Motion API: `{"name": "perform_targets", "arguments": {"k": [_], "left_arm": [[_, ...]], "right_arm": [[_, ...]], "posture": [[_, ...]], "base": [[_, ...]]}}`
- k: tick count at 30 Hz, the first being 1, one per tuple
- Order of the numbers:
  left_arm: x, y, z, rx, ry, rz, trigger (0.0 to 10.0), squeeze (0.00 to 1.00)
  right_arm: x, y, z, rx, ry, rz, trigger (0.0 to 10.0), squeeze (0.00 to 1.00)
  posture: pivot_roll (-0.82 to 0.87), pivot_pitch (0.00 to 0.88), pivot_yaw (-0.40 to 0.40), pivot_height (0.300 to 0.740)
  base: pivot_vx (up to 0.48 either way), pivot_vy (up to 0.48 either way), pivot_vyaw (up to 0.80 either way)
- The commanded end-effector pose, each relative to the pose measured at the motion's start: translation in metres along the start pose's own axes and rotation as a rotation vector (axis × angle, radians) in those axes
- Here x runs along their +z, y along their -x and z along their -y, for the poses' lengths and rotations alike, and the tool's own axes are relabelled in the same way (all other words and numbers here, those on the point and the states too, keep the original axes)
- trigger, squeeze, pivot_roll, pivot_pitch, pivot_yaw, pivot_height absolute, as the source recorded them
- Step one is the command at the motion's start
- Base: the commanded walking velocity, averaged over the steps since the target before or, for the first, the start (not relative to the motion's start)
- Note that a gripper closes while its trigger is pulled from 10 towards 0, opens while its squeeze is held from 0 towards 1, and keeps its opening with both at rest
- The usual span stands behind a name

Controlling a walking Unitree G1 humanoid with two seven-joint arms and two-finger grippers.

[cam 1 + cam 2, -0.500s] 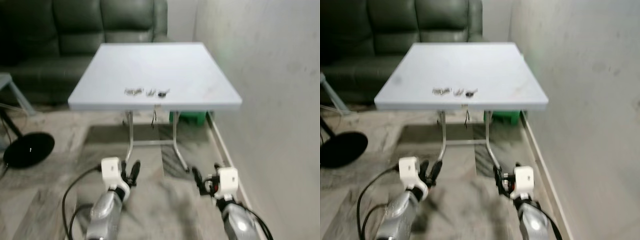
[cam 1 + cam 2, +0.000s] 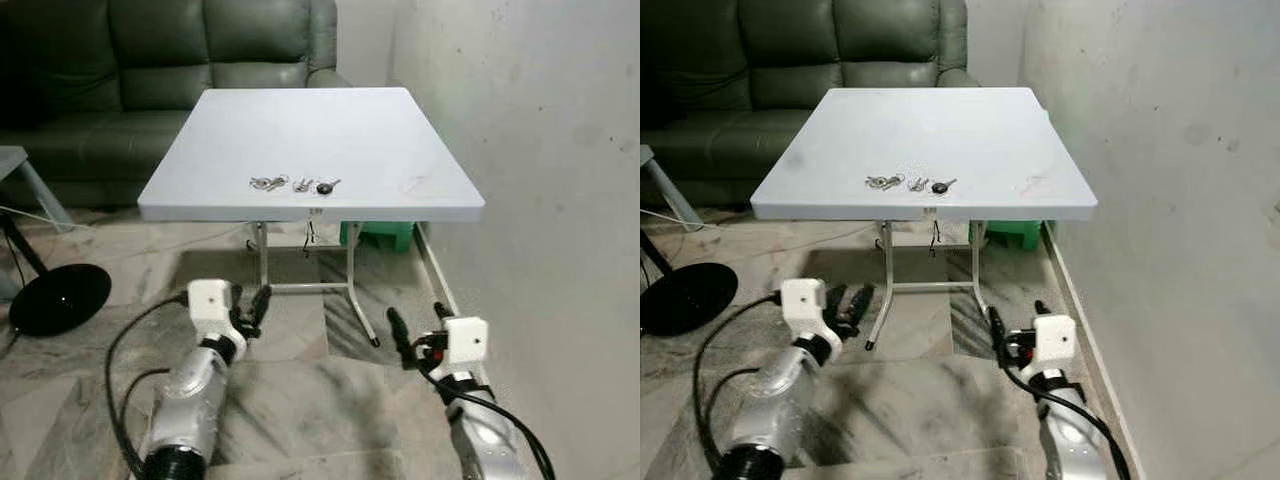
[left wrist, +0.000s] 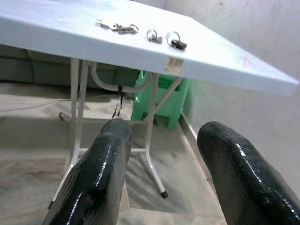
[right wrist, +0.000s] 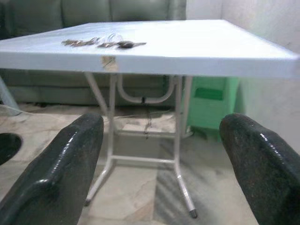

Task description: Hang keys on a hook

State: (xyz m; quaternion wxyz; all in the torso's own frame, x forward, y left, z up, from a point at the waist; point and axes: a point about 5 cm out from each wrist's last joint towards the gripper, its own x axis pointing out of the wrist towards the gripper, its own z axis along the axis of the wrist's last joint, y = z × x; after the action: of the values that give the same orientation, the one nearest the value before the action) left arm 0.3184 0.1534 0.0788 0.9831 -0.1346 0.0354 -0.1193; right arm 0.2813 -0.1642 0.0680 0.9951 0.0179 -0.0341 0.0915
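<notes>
On the white desk [image 2: 400, 140], near its front edge, three small bunches of keys [image 2: 294, 184] lie in a row, well apart from both arms. Left pincer [image 2: 252, 308] and right pincer [image 2: 398, 338] hang at about desk height in front of the desk; each is spread wide with nothing held. No hook is visible, so you can't tell where it is. Step in hand looks like the approach: walk closer, square up to the front edge, raise one arm above desk level, come down on one bunch by its ring. Keys lie flat, likely to slide. Green stool [image 2: 380, 234] under desk.
</notes>
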Motion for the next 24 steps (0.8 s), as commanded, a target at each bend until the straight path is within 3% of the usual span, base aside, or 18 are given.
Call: {"name": "perform_targets", "arguments": {"k": [1,5,10,17,24], "left_arm": [[0.007,-0.002,-0.001,-0.009,0.015,0.012,10.0,0.00],[0.012,0.000,-0.004,-0.015,0.012,0.038,10.0,0.00],[0.004,0.006,-0.008,0.003,0.012,0.013,10.0,0.00],[-0.003,0.009,-0.002,0.005,0.036,-0.001,10.0,0.00],[-0.017,0.023,0.002,0.005,0.025,-0.029,10.0,0.00]], "right_arm": [[0.004,0.001,0.003,-0.018,-0.005,0.011,10.0,0.00],[0.006,0.004,0.004,-0.025,-0.003,0.013,10.0,0.00],[0.004,0.006,-0.003,0.010,-0.017,-0.010,10.0,0.00],[0.011,0.002,-0.006,0.055,-0.001,0.005,10.0,0.00],[0.012,0.006,0.000,0.070,0.032,-0.007,10.0,0.00]], "posture": [[-0.02,0.000,0.014,0.740],[-0.02,0.000,0.011,0.740],[-0.01,0.000,0.000,0.740],[0.02,0.000,-0.016,0.740],[0.03,0.000,-0.024,0.740]], "base": [[0.000,0.000,0.00],[0.000,0.000,0.00],[0.000,0.000,0.00],[0.000,0.000,0.00],[0.000,0.000,0.00]]}}
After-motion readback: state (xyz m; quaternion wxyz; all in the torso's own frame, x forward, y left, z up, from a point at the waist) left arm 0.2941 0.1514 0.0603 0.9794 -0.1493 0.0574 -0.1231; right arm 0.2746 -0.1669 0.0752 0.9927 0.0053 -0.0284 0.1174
